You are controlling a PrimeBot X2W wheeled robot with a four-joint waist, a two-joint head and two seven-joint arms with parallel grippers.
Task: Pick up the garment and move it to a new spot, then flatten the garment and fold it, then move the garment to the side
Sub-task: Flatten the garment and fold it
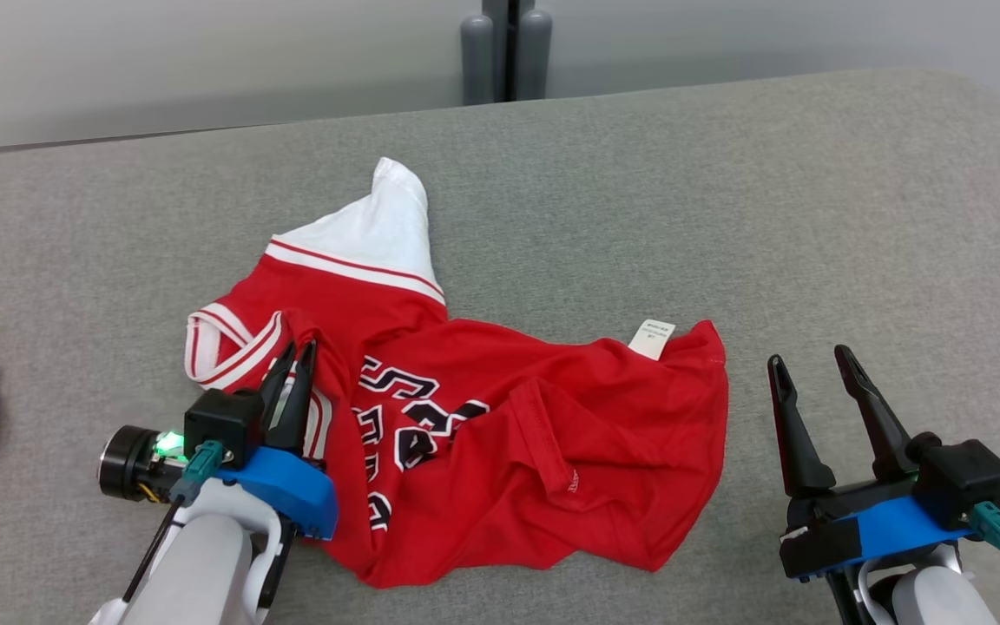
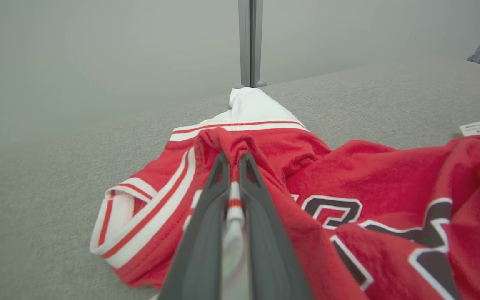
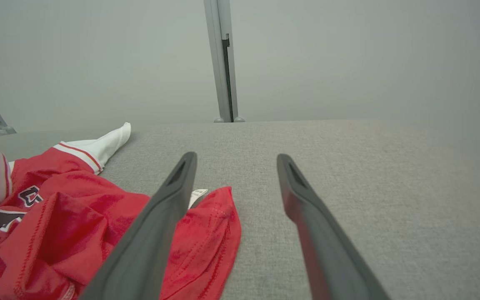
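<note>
Left gripper [image 1: 298, 358]: I grip the garment [image 1: 509, 434] by its trim [image 1: 235, 351].
Right gripper [image 1: 810, 358]: wide, empty, beside the garment.
Lift: I'd rise slowly so the pinch holds.

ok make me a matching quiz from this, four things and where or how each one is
1 left pincer
2 right pincer
3 white sleeve
4 white label

a open, right of the red jersey
b at the jersey's right end
c shut on the jersey's striped trim
d sticking out farthest from the robot

Pairs: 1-c, 2-a, 3-d, 4-b
</note>
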